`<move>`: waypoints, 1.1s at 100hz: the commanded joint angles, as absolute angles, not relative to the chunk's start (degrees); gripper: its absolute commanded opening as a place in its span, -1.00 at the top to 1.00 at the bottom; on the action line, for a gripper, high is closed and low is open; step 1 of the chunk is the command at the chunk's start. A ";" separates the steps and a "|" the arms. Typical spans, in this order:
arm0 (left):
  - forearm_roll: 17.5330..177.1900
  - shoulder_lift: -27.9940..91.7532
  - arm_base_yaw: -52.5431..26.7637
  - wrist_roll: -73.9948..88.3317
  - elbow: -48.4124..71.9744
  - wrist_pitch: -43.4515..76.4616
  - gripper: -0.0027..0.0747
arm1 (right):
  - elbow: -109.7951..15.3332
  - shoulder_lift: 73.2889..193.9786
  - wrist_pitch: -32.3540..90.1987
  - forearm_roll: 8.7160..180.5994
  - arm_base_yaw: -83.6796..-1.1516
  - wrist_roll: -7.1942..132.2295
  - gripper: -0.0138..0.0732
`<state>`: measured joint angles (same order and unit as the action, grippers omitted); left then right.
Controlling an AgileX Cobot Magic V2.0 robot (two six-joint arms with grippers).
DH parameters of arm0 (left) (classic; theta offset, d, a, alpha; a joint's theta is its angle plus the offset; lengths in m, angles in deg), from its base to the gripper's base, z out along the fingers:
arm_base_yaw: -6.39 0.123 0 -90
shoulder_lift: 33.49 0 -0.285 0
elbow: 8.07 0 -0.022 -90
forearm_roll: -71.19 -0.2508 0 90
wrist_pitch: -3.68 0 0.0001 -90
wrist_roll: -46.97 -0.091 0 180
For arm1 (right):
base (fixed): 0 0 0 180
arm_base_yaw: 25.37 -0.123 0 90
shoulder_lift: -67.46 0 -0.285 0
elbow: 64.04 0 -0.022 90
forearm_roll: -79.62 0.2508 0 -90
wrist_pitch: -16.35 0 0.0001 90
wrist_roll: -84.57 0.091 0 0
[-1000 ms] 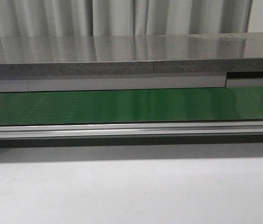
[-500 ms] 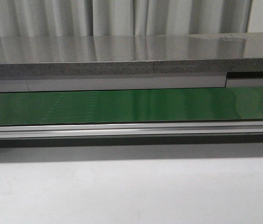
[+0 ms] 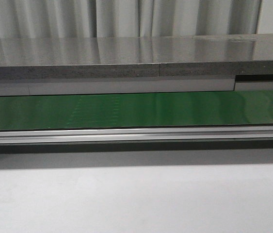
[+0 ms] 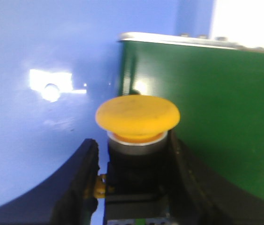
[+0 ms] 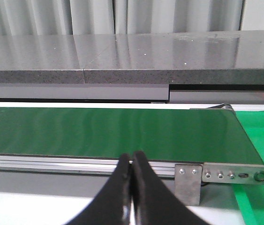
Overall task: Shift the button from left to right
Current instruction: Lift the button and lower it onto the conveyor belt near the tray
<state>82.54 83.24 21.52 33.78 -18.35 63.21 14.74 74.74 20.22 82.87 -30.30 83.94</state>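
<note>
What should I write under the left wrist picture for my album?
Left tool gripping a black switch with a round yellow-orange button head beside the green conveyor belt.

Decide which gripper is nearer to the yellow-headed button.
Left. The left gripper has the button between its fingers, by the green belt's end. The right gripper is shut and empty before the belt, no button in its view.

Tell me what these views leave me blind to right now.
- Button: absent from the front view; in the left wrist view its black body is cut off by the frame edge and flanked by fingers.
- Both arms: outside the front view.
- Green belt: both ends cropped in the front view.
- Left wrist view: blurred.
</note>
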 commanded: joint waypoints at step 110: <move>80.79 82.09 16.41 33.70 -20.04 63.43 -0.67 | 13.81 73.55 15.72 82.16 -30.45 83.81 0.84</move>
